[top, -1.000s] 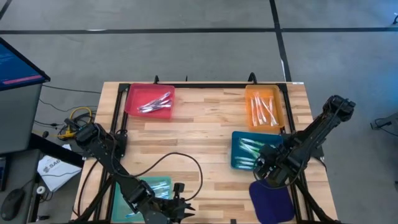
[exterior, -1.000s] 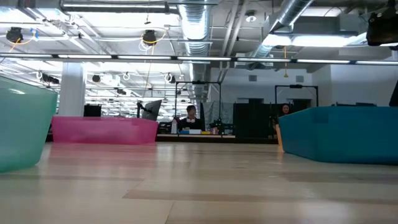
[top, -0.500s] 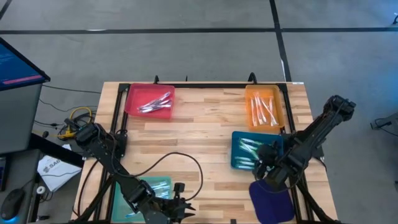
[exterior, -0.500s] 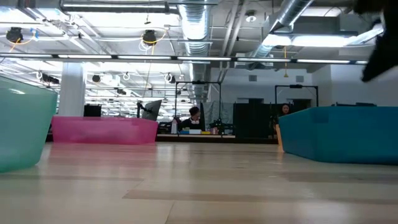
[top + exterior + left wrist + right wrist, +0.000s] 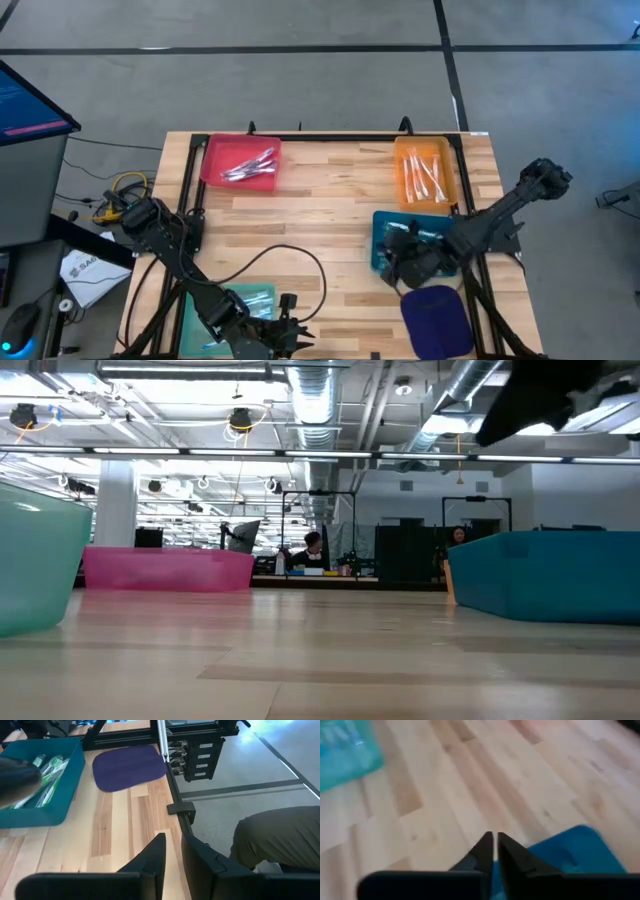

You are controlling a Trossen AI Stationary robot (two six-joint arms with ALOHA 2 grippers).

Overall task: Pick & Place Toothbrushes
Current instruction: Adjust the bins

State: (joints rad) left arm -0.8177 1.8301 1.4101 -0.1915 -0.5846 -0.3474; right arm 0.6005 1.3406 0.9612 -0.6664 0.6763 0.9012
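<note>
Toothbrushes lie in four trays: a red one [image 5: 242,162] at the far left, an orange one [image 5: 424,172] at the far right, a blue one [image 5: 392,240] in front of it and a teal one [image 5: 232,308] at the near edge. My right gripper [image 5: 400,262] hovers shut over the blue tray's near left corner [image 5: 570,851], with nothing between its fingers [image 5: 494,845]. My left gripper [image 5: 290,330] waits beside the teal tray at the near edge, its fingers [image 5: 172,852] a little apart and empty.
A dark purple mat [image 5: 435,315] lies near the right front corner. A black cable [image 5: 300,262] loops across the table's middle. A black frame rail [image 5: 172,785] runs along the table's edge, and a person's leg [image 5: 280,837] shows beyond it.
My right gripper has swung from above the blue tray's right part toward the table's left, to the blue tray's near left corner, rising and turning as it went. Its arm now shows at the top right of the low view.
</note>
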